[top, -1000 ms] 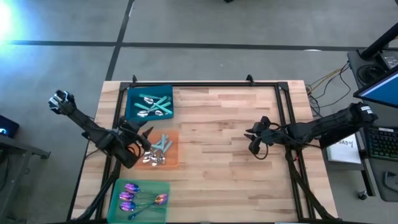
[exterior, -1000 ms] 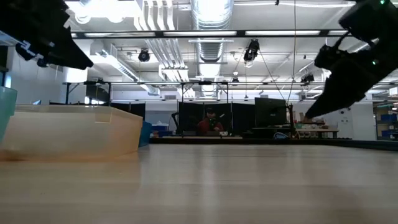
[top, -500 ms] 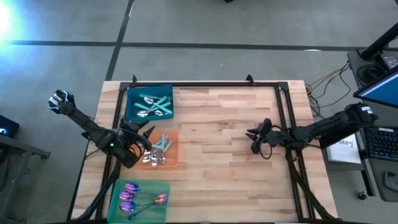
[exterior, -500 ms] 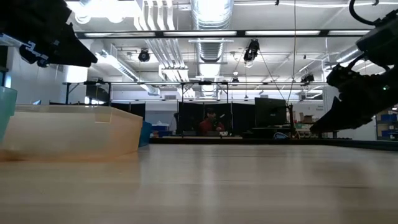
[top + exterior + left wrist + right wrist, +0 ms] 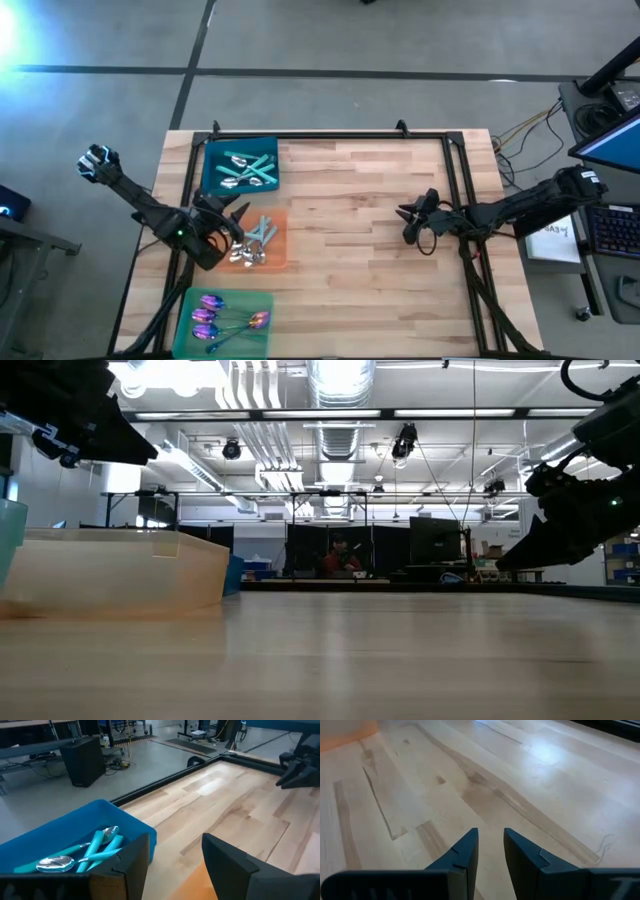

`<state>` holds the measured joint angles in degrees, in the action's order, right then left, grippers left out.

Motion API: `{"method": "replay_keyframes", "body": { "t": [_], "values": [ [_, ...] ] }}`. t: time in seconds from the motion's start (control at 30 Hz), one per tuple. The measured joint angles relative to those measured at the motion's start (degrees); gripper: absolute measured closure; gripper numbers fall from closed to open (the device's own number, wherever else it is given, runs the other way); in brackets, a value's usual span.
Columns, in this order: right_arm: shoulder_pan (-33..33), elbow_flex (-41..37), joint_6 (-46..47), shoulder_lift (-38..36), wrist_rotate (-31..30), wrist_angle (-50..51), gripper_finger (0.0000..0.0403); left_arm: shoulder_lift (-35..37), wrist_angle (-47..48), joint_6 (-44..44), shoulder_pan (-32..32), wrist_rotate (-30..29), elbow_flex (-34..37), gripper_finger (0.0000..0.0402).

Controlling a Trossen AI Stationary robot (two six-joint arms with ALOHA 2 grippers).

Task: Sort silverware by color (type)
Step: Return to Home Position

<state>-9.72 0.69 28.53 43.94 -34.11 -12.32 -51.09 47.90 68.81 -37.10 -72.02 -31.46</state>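
Orange bin (image 5: 281, 226) holds pale-handled silverware (image 5: 255, 240); the left claw (image 5: 235, 220) hovers at its edge, partly open, empty. Well apart from that bin, the right claw (image 5: 405, 223) hangs over tabletop (image 5: 350, 265), narrowly parted, empty.

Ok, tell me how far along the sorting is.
Done: teal spoons in the blue bin, pale-blue spoons in the orange bin, purple spoons in the green bin. In hand: nothing; left gripper by the orange bin and right gripper over bare table, both open. Left: no loose spoon shows.
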Motion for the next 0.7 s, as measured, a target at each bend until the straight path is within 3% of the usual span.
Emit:
{"method": "replay_keyframes", "body": {
  "t": [0.17, 0.37, 0.7],
  "values": [
    [0.0, 0.0, 0.0, -2.3, 0.0, 0.2, 0.0321, -0.2, -0.2, -2.4, 0.0, 2.6, 0.0, 0.0235],
    [0.5, 0.0, 0.0, -14.0, 0.0, 0.0, 0.0321, -0.3, -0.4, -2.6, 0.0, 3.7, 0.0, 0.0235],
    [13.3, 0.0, 0.0, -26.4, 0.0, 0.0, 0.0321, -0.5, -0.5, -3.0, 0.0, 3.5, 0.0, 0.0235]
  ]
}}
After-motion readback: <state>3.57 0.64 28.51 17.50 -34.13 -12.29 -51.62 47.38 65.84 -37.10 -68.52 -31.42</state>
